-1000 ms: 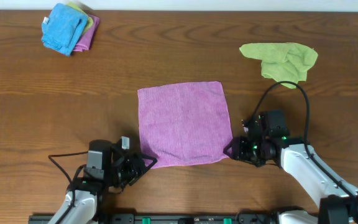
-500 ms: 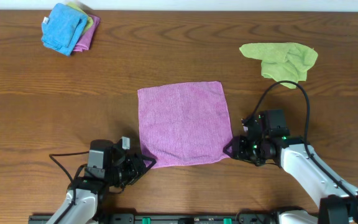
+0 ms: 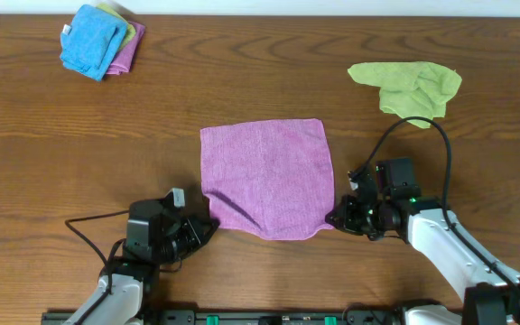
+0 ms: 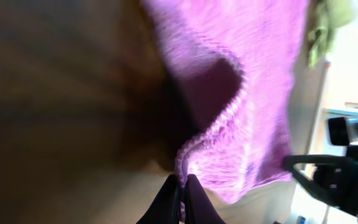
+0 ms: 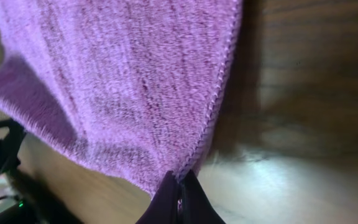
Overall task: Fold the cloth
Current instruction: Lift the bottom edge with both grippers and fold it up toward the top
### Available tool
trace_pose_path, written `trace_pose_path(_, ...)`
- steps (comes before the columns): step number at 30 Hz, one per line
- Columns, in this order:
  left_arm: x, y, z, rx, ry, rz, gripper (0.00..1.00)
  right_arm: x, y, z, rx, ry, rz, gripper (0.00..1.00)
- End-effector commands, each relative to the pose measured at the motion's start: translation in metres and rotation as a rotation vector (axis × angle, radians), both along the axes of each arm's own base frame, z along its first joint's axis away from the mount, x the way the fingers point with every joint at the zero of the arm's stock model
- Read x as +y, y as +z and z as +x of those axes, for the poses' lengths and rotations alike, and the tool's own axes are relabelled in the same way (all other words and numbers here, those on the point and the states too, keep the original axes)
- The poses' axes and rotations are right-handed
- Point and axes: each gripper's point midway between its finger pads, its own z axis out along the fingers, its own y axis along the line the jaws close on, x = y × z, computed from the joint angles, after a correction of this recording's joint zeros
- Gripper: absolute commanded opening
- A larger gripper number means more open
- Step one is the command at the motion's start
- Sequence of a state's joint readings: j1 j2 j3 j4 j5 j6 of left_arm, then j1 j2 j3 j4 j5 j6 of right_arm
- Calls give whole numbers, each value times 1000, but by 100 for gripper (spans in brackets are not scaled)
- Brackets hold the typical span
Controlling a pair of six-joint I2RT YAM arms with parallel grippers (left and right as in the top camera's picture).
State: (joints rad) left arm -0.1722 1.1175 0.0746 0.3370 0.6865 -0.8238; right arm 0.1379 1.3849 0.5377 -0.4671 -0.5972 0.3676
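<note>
The pinkish-purple cloth [image 3: 264,176] lies spread in the middle of the table, its near edge bunched and lifting. My left gripper [image 3: 208,226] is shut on the cloth's near left corner; the left wrist view shows the cloth [image 4: 253,106] rising from the left gripper [image 4: 183,182] with its hem pinched between the black fingers. My right gripper [image 3: 334,218] is shut on the near right corner. In the right wrist view the cloth [image 5: 117,81] fills the upper left and its stitched edge runs down into the right gripper [image 5: 180,182].
A lime-green cloth [image 3: 409,87] lies crumpled at the back right. A folded pile topped by a blue cloth [image 3: 93,41] sits at the back left corner. The brown wooden table [image 3: 70,153] lies bare on both sides of the spread cloth.
Both grippers have shut on the cloth's near corners. The near left corner has been pulled inward and upward, so the near edge now curves and wrinkles.
</note>
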Motion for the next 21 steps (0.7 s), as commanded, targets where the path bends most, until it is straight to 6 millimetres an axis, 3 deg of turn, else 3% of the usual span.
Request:
trace_pose_path(1, -5, 12, 7, -19, -9, -39, 6, 13, 24, 10, -40, 12, 95, 1)
trace_pose_path(8, -20, 58, 34, -139, -72, -98, 6, 18, 69, 34, -183, 25, 131, 2)
trace_pose_path(12, -16, 78, 58, -250, -60, -42, 6, 12, 81, 50, -253, 5, 84, 1)
trace_pose_path(16, 8, 75, 82, -328, 53, 120, 6, 11, 95, 76, -369, -15, 75, 2)
trace_pose_path(21, 19, 72, 104, -389, 118, 184, 5, 10, 86, 109, -407, -88, 75, 1)
